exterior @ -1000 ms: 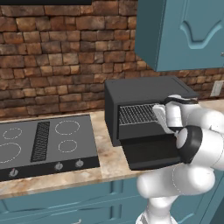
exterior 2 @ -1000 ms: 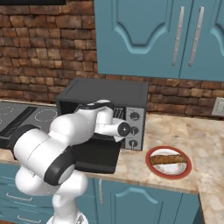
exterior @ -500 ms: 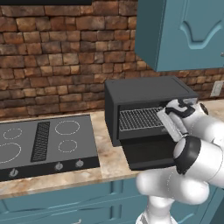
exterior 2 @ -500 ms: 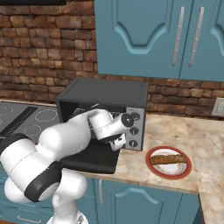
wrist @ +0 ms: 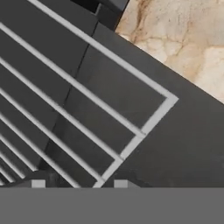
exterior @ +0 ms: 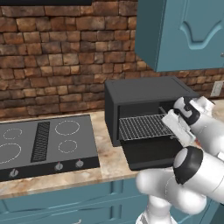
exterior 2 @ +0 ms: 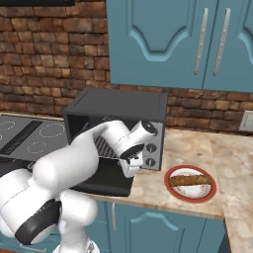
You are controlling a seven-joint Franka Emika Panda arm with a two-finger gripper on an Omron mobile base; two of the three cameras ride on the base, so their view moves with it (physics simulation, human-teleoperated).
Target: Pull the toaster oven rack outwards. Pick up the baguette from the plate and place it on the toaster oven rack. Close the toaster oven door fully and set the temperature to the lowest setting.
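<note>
Rack (exterior: 142, 126) drawn out over dropped door (exterior: 151, 153), jaws apart above its right corner, baguette (exterior 2: 189, 180) waiting on plate (exterior 2: 207, 194) to the right, door-closing and temperature setting undone.

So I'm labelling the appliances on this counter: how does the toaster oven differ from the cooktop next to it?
The toaster oven is a tall dark grey box standing on the counter; the cooktop is a flat black slab lying level with it. The toaster oven stands open, its door folded down and the rack showing; the cooktop has nothing that opens. The oven's knobs sit on a silver side panel; the cooktop's run along its front edge. Both are dark.
</note>
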